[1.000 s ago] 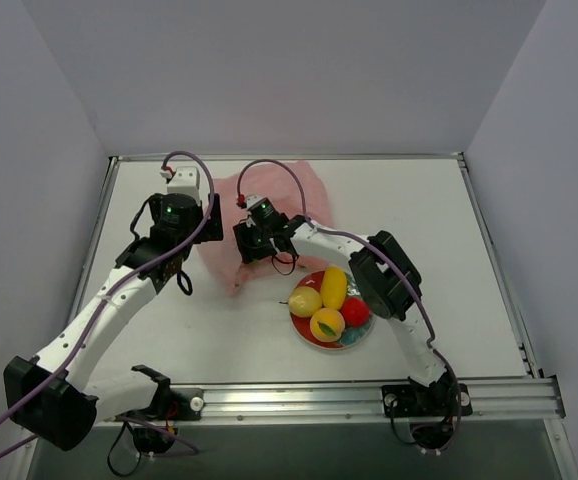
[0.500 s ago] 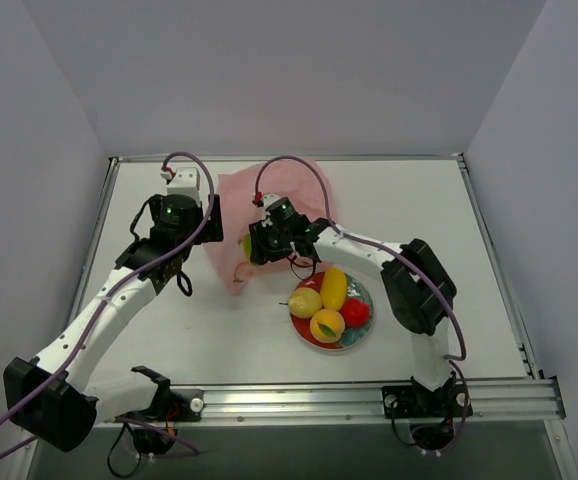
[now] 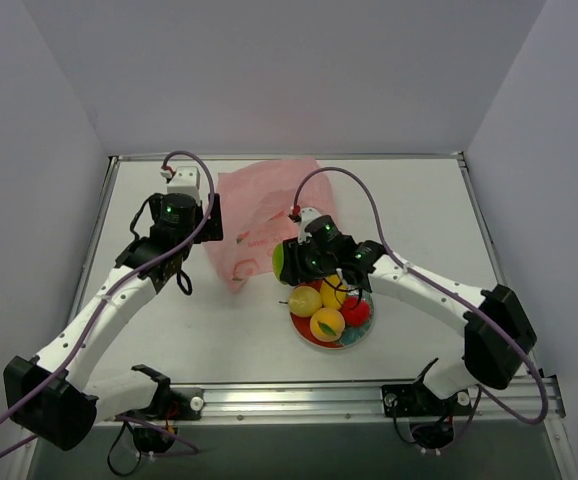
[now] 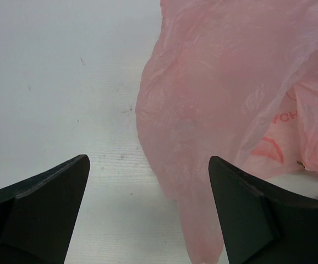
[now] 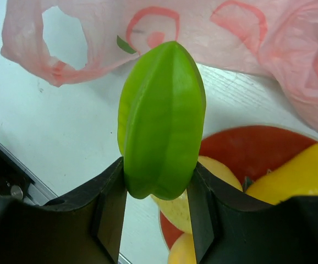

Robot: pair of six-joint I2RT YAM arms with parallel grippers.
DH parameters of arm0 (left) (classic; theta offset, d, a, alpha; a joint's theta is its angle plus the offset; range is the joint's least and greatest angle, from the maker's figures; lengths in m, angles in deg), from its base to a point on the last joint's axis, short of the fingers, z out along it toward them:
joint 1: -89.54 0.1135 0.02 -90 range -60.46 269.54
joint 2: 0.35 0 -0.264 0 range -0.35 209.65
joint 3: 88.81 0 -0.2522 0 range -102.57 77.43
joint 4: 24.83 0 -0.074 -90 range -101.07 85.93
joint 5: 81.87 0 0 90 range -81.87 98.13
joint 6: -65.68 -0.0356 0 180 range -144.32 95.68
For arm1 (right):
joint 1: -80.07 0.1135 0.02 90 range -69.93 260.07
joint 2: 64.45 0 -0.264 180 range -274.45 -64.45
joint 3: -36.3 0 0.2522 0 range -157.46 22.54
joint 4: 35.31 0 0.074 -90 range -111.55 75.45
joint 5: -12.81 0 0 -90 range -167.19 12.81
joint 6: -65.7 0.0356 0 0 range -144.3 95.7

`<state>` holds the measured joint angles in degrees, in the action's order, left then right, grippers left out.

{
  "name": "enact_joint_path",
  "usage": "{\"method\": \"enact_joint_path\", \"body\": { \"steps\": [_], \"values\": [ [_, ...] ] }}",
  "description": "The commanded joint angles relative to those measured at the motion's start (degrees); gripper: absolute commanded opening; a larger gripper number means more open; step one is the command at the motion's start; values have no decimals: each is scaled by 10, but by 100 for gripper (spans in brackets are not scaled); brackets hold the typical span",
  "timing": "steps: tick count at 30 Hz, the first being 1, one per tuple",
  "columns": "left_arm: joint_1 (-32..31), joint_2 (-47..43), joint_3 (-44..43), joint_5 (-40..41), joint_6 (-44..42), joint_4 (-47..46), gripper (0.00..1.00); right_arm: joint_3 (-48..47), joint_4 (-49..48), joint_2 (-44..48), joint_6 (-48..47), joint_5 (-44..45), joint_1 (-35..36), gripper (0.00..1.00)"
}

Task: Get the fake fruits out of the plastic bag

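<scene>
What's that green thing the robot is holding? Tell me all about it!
It's a shiny green plastic fruit with long ridges and a pointy tip, like a starfruit. The right gripper pinches its lower part between two black fingers. It's out of the pink bag, near the red plate's edge. Only the fingers touch it.

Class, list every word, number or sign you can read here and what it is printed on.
"CH": end of a red word on the plastic bag, left wrist view; rest hidden by folds.
Red round marks on the bag: no letters readable.
Nothing else readable.
</scene>
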<state>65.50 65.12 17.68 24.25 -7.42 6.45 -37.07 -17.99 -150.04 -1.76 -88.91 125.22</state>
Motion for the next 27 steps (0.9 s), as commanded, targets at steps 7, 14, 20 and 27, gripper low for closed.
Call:
{"method": "enact_joint_path", "body": {
  "steps": [7, 14, 20, 27],
  "values": [
    [-3, -20, -18, 4, -7, 0, 88, 95, 89, 192, 46, 79, 6, 21],
    [-6, -18, -18, 5, -9, 0, 88, 133, 167, 286, 73, 115, 7, 22],
    [-8, -20, -18, 5, -9, 1, 88, 128, 232, 330, 109, 155, 6, 22],
    [-12, -20, -18, 6, -10, 1, 88, 141, 268, 361, 138, 152, 7, 22]
  ]
}}
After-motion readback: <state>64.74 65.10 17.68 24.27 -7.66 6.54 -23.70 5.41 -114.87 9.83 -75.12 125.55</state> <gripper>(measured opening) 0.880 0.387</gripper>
